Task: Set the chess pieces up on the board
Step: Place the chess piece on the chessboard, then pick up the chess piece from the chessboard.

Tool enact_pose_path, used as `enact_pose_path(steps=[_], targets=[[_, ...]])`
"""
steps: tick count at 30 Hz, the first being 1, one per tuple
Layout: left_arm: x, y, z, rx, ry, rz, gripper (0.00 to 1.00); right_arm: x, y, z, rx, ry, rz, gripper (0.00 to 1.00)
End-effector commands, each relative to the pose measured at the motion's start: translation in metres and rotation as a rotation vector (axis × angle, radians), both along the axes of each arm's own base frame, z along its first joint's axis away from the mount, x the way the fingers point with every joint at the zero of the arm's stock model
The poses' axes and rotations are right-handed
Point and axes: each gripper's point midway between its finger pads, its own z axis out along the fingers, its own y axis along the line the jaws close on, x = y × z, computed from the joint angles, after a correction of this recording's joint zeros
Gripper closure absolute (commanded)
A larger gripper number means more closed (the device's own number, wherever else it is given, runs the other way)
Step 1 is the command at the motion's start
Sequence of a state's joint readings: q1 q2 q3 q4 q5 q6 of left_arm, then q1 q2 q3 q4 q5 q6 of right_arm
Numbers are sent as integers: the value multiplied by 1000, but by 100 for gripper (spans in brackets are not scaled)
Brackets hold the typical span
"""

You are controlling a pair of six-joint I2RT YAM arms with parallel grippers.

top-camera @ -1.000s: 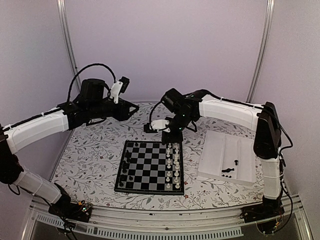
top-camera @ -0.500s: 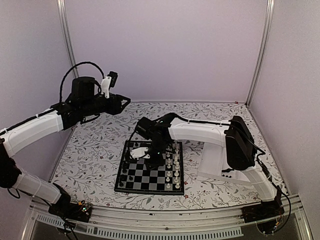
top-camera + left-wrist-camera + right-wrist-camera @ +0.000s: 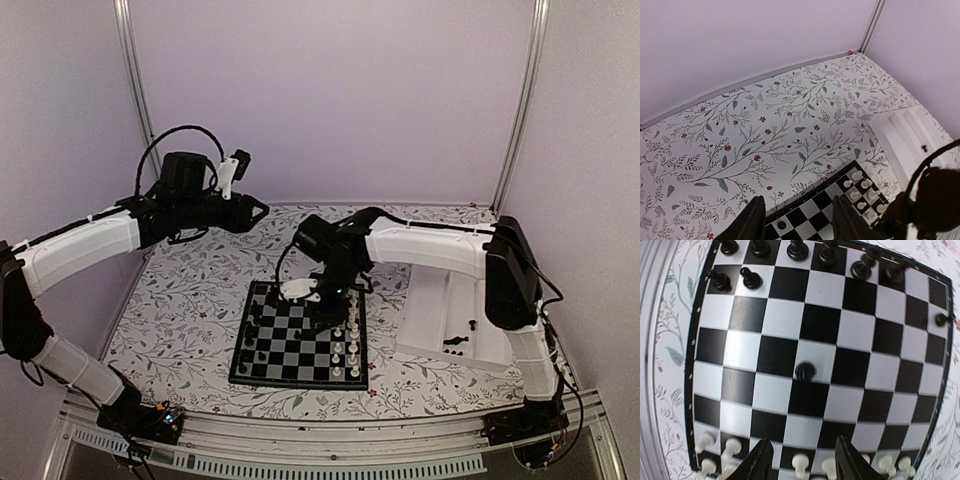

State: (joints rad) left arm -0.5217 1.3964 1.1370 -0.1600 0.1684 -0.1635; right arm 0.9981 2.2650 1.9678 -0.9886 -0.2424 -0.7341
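The board (image 3: 296, 352) lies on the flowered table with black chess pieces (image 3: 252, 332) along its left side and white ones (image 3: 350, 348) along its right. My right gripper (image 3: 322, 310) hovers over the board's far half. In the right wrist view it (image 3: 804, 462) stands open and empty, and a lone black piece (image 3: 805, 371) stands free on a pale square ahead of the fingertips. More black pieces (image 3: 796, 250) line the far edge of the board (image 3: 870, 330). My left gripper (image 3: 258, 212) is raised behind the board, open and empty (image 3: 799, 222).
A white tray (image 3: 440, 300) right of the board holds a few loose black pieces (image 3: 458, 341). The left wrist view shows the board's corner (image 3: 816, 196), one black piece (image 3: 781, 225), the tray (image 3: 905, 131) and the right arm (image 3: 936, 197). Walls close in on three sides.
The right arm swung from the board's far edge down over its middle, then drew back a little. Its jaws went from shut to open, leaving a black piece standing. The left arm shifted slightly.
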Motion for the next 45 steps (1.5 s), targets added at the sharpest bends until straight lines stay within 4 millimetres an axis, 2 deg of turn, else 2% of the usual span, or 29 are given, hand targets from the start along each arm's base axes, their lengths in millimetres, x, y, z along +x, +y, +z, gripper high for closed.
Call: enact_pose_path(steps=[1,2,3,9,10,11,14,16,19,24,32,37,42,45], targets=[[-26,-37,-41,246,85,-111,52,23,-54,69,133,-18,-119,53],[-35,-46,-48,289,92,-147,52,27,-69,76,152,-30,-146,53],[-44,-54,-56,308,114,-175,52,32,-87,91,186,-57,-182,52],[-98,-63,-120,354,320,-306,53,61,-187,104,350,-63,-432,51],[-106,-64,-130,366,343,-321,53,63,-199,103,391,-48,-465,51],[-114,-66,-137,378,357,-332,54,61,-212,112,453,-50,-483,51],[-132,-74,-161,436,386,-363,55,52,-241,122,585,-106,-516,47],[-141,-75,-182,487,431,-379,55,47,-254,123,616,-160,-546,43],[-151,-79,-197,528,453,-409,55,46,-274,127,659,-196,-584,41],[-161,-85,-211,551,475,-434,55,49,-282,127,674,-182,-614,40],[-155,-81,-222,607,474,-394,66,50,-281,121,666,-160,-611,40],[-151,-81,-224,618,462,-381,71,50,-281,119,662,-158,-610,40],[-146,-82,-222,614,441,-364,72,51,-281,116,656,-150,-614,40],[-143,-85,-221,607,433,-357,77,51,-280,114,653,-144,-615,40]])
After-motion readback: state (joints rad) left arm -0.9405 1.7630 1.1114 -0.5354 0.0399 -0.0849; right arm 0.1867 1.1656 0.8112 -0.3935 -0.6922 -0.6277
